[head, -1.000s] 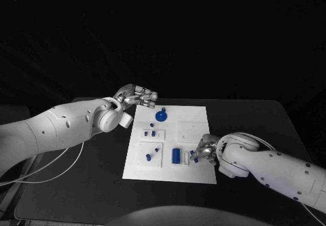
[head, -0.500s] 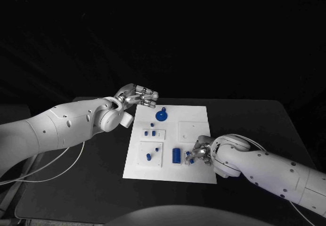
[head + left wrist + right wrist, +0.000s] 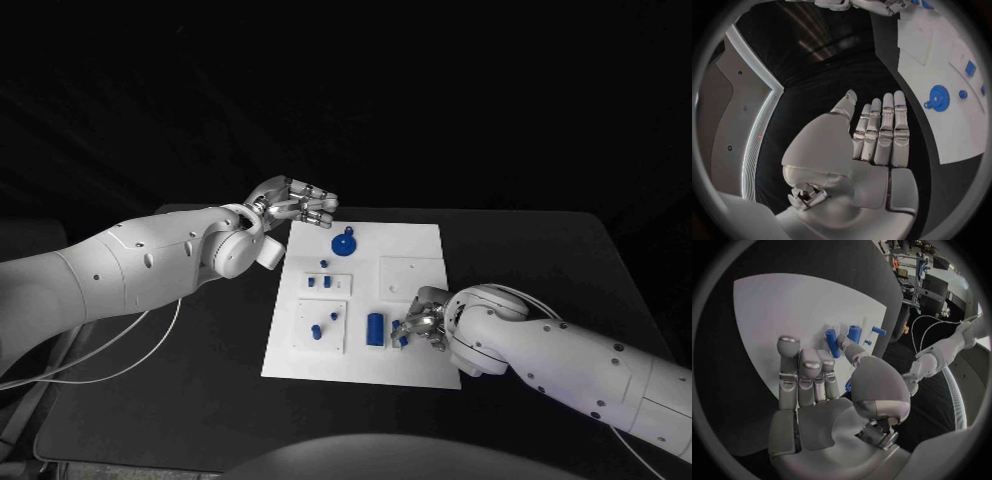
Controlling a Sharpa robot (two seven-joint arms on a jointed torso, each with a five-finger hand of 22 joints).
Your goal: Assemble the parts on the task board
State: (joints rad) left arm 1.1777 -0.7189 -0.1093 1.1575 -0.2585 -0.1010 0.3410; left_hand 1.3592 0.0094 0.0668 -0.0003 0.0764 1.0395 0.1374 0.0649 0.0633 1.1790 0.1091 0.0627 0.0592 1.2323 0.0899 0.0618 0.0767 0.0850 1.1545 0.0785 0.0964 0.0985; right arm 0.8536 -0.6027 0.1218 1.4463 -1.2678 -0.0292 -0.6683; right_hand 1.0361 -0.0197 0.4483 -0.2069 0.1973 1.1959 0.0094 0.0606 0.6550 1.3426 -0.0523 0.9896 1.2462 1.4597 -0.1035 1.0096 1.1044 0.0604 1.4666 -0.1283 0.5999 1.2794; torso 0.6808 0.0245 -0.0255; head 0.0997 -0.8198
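Nearest, the right hand (image 3: 427, 318) hovers low over the near right part of the task board (image 3: 411, 245), fingers closed on a small blue part, beside the upright blue cylinder (image 3: 375, 329) and small blue parts (image 3: 856, 334) just beyond its fingertips. Farther along the white board on the desk (image 3: 548, 250) lies a round blue disc (image 3: 343, 245). The left hand (image 3: 296, 205) rests at the far left corner, fingers straight, side by side, holding nothing.

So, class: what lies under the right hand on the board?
The right hand hovers over the white board, beside a blue cylinder. In the wrist view, small blue parts lie past its fingertips. Whatever sits directly beneath the palm is covered.
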